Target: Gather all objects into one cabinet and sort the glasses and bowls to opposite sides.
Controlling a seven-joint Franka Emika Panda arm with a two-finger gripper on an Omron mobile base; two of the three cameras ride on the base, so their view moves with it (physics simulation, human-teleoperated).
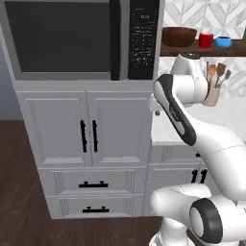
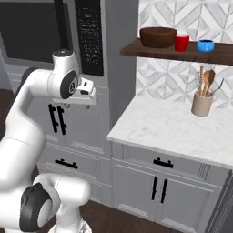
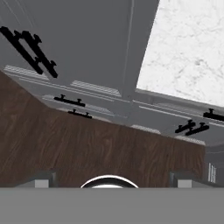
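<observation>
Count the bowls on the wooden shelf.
2 in view: brown wooden bowl at the left end of the shelf, blue bowl right of the red cup. Others may be hidden.

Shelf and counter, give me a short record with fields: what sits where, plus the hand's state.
shelf: dark wooden shelf board on the tiled wall above the counter
on shelf, order in right base view, left to right: brown wooden bowl, red cup, one blue bowl
spacing: red cup close beside the brown bowl; blue bowl stands apart
counter: white marble counter with a beige utensil holder of wooden spoons
hand: hand raised in front of the grey cabinets, holding nothing; fingers set wide in the hand view
</observation>
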